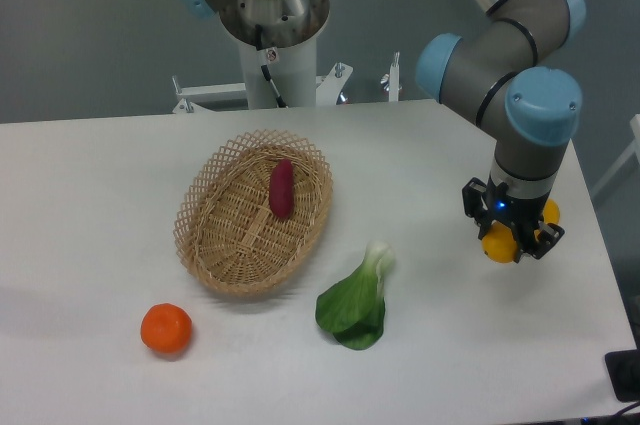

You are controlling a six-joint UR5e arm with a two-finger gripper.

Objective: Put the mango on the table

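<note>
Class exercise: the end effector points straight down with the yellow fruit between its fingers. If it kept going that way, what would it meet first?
The end effector holds the mango and points down at bare table. The tabletop would likely come first, with the mango probably touching before the fingers; its height above the surface is unclear.

The arm (505,40) is mostly brushed silver-grey tubing with chunky dark grey joints, each capped in light blue plastic (very UR look). Its base column (272,40) is white under a metal flange, with a thin black cable. The hand (511,230) is black, showing a tiny blue light.
</note>
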